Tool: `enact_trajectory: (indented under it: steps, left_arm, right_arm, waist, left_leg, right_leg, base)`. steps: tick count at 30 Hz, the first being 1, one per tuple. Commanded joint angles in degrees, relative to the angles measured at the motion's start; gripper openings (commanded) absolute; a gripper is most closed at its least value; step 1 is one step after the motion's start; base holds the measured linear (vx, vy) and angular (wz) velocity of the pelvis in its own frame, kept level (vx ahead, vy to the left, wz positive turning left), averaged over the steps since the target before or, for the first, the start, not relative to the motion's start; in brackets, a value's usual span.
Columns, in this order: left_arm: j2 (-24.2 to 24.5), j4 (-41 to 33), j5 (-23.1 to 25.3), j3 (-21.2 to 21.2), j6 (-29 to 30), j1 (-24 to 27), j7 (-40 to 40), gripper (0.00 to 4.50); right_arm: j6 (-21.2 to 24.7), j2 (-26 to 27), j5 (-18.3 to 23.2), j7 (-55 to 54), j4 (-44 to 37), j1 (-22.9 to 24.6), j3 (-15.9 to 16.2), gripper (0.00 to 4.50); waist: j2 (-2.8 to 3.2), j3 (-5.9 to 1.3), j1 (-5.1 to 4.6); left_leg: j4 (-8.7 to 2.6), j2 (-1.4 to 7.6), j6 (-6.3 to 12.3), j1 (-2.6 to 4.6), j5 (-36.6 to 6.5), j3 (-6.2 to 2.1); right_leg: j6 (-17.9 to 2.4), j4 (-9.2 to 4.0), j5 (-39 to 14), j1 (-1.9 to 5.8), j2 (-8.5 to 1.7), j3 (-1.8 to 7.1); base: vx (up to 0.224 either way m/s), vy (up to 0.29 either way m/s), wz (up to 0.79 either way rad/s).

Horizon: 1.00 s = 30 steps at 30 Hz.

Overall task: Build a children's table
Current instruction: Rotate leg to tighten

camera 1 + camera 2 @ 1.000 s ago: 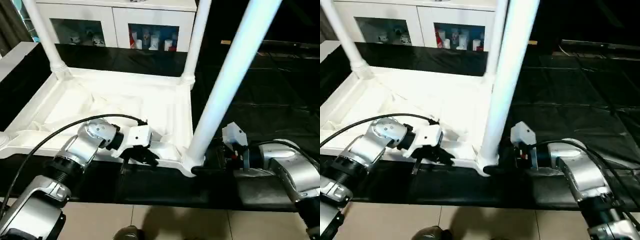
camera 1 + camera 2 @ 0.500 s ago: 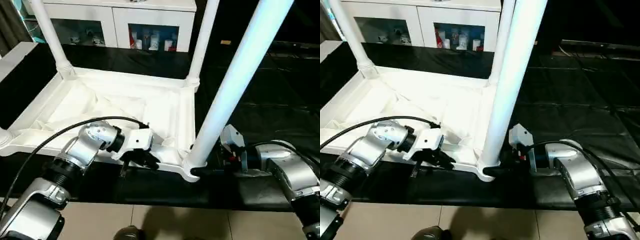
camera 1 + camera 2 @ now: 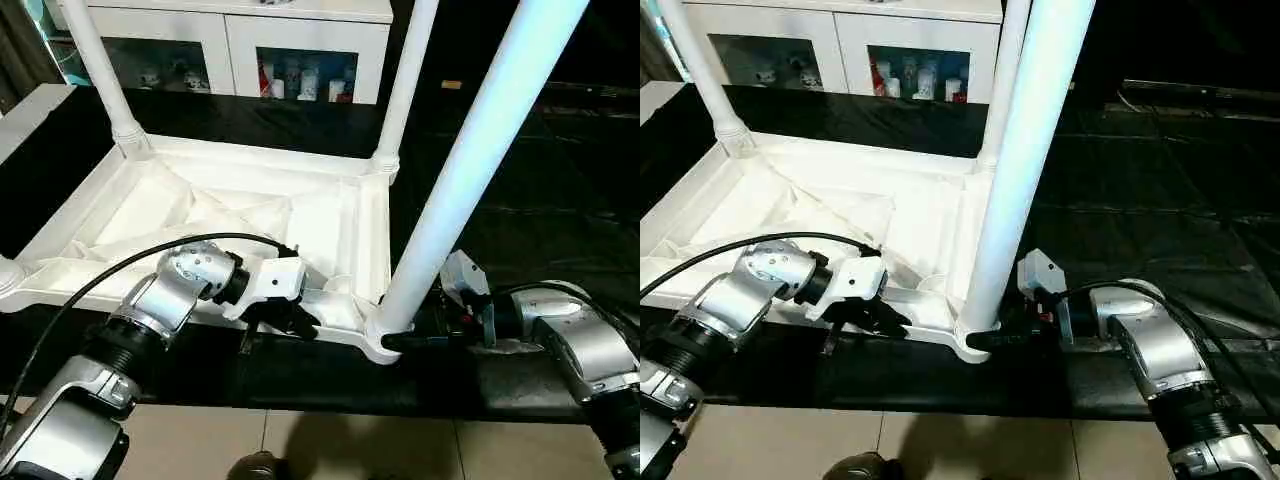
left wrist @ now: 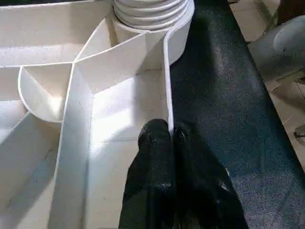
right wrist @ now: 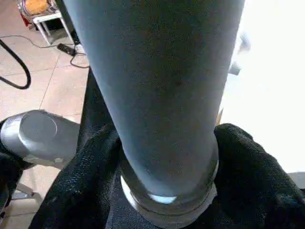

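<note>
Left pincer point(image 4: 170, 136) pinches tabletop's thin rim point(image 4: 166, 81); right pincer point(image 5: 164, 157) hugs smooth round leg point(image 5: 157, 71).

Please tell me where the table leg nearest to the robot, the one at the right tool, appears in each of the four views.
Left eye view: nearest leg, slanting up from right of centre to the top edge.
Right eye view: the leg stands at centre.
Left wrist view: its ribbed base at the corner socket, top edge.
Right wrist view: the leg rises between the right tool's fingers.
Shared landmark: the corner socket where the leg meets the table top.
</note>
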Motion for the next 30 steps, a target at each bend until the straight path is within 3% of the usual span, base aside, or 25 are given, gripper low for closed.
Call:
enact_trajectory:
  steps: [1,7,8,9,11,13,17,18,19,21,23,24,27,30]
  left_arm:
    - [-0.33,-0.52,0.98,-1.54,-0.54,-0.46,-1.2,0.0]
    - [-2.48,1.92,1.66,0.27,3.97,-1.76,4.71,0.0]
    - [-3.72,3.47,1.84,1.24,5.38,-2.74,7.69,0.0]
    - [-4.45,4.25,1.8,1.82,6.16,-3.24,9.25,0.0]
    - [-7.13,6.96,1.68,3.96,9.49,-5.37,15.36,0.0]
    - [-9.77,9.27,1.6,6.02,12.85,-7.57,21.74,0.0]
    - [-16.28,11.3,-0.11,10.92,21.81,-12.01,34.32,0.0]
    - [-17.05,10.96,-0.31,11.37,22.76,-12.36,35.35,0.0]
    - [-17.7,10.9,-0.39,11.8,23.34,-12.68,35.93,0.0]
    - [-19.22,10.81,-0.74,12.75,24.4,-13.41,37.59,0.0]
    - [-19.84,10.94,-0.69,13.09,24.77,-13.78,38.28,0.0]
    - [-20.27,10.75,-0.18,13.02,24.85,-13.94,38.98,0.0]
    - [-20.31,10.17,0.48,12.62,24.99,-13.71,39.21,0.0]
    - [-20.08,9.51,1.1,12.27,25.63,-13.21,39.83,0.0]
  right_arm:
    - [-0.4,0.17,0.45,0.91,-0.39,0.3,0.12,2.7]
    - [1.63,1.85,-1.19,-5.0,-0.26,0.99,-0.27,2.7]
    - [2.2,3.09,-2.56,-8.71,0.93,0.62,-0.52,2.7]
    - [2.48,3.78,-3.27,-10.71,1.65,0.37,-0.67,2.7]
    - [3.57,6.55,-6.03,-18.52,4.78,-0.87,-1.18,2.7]
    - [4.36,9.65,-7.56,-25.15,7.63,-2.23,-1.87,2.69]
    - [7.32,18.86,-8.85,-41.17,16.96,-8.05,-4.3,2.69]
    - [8.11,20.31,-8.48,-43.74,18.78,-9.26,-5.16,2.69]
    - [8.75,21.44,-8.36,-45.53,20.01,-10.16,-5.96,2.69]
    - [7.69,23.6,-9.11,-49.31,23.44,-12.6,-6.56,2.69]
    - [6.95,24.52,-9.7,-50.91,25.1,-13.72,-6.82,2.69]
    - [5.94,25.7,-10.38,-53.04,27.34,-15.29,-7.47,2.69]
    - [5.19,26.49,-10.59,-54.15,29.21,-16.57,-8.13,2.69]
    - [4.72,27.19,-10.6,-55.56,31.33,-17.85,-9.36,2.69]
  waist:
    - [0.27,-4.81,-0.23]
    - [0.28,-4.54,-0.28]
    - [0.28,-4.2,-0.46]
    - [0.25,-3.79,-0.64]
    - [0.04,-3.56,-0.91]
    - [0.18,-3.37,-2.04]
    - [0.06,-3.84,-3.52]
    - [0.23,-3.95,-4.06]
    - [0.19,-4.08,-4.15]
    - [-0.18,-4.28,-4.21]
    - [-0.06,-4.45,-4.26]
    - [-0.3,-4.58,-4.18]
    - [-0.06,-4.87,-3.89]
    - [0.06,-4.73,-3.92]
  left_leg:
    - [-4.57,8.65,1.28,2.07,-8.31,-3.85]
    - [-4.67,8.56,0.69,2.03,-9.87,-3.91]
    - [-4.83,8.52,-0.18,2.07,-11.86,-4.0]
    - [-4.89,8.41,-1.61,2.54,-15.07,-4.09]
    - [-4.74,8.24,-3.75,2.81,-18.67,-4.69]
    - [-5.15,8.31,-6.0,3.01,-21.96,-5.39]
    - [-5.81,8.23,-7.29,2.34,-22.23,-5.67]
    - [-5.54,7.97,-7.01,2.37,-21.08,-5.45]
    - [-5.4,7.89,-6.43,2.13,-19.77,-5.41]
    - [-4.92,7.7,-2.84,1.65,-12.98,-4.54]
    - [-4.59,7.57,-0.8,1.64,-10.41,-4.28]
    - [-4.44,7.66,0.2,1.66,-9.04,-4.12]
    - [-4.11,7.68,2.55,1.43,-4.98,-3.9]
    - [-4.28,7.91,3.52,1.47,-5.03,-3.92]
  right_leg:
    - [-16.24,-3.17,-1.01,2.17,-8.15,4.01]
    - [-16.13,-3.55,-3.71,2.13,-8.22,4.1]
    - [-15.77,-3.95,-7.32,1.98,-8.26,4.24]
    - [-14.99,-4.75,-13.13,1.65,-8.4,4.46]
    - [-13.48,-5.5,-21.33,1.74,-9.04,4.58]
    - [-11.54,-5.77,-25.65,1.36,-8.64,4.25]
    - [-12.4,-4.95,-18.66,1.78,-8.49,4.08]
    - [-13.29,-4.89,-16.52,1.59,-8.73,4.32]
    - [-13.48,-4.98,-15.27,1.87,-8.85,4.35]
    - [-14.5,-4.86,-7.68,2.24,-8.63,4.45]
    - [-15.02,-4.73,-5.92,2.29,-8.45,4.28]
    - [-15.4,-4.57,-4.74,2.21,-8.41,4.28]
    - [-16.05,-3.95,0.28,2.46,-8.26,4.01]
    - [-16.4,-3.9,0.6,2.39,-8.1,3.82]
  base:
    - [0.0,0.0,0.0]
    - [0.0,0.0,0.0]
    - [0.0,0.0,0.0]
    - [0.0,0.0,0.0]
    - [0.0,0.0,0.0]
    - [0.0,0.0,0.0]
    - [0.0,0.0,0.0]
    - [0.0,0.0,0.0]
    - [0.0,0.0,0.0]
    - [0.0,0.0,0.0]
    - [0.0,0.0,0.0]
    - [0.0,0.0,0.0]
    - [0.0,0.0,0.0]
    - [0.0,0.0,0.0]
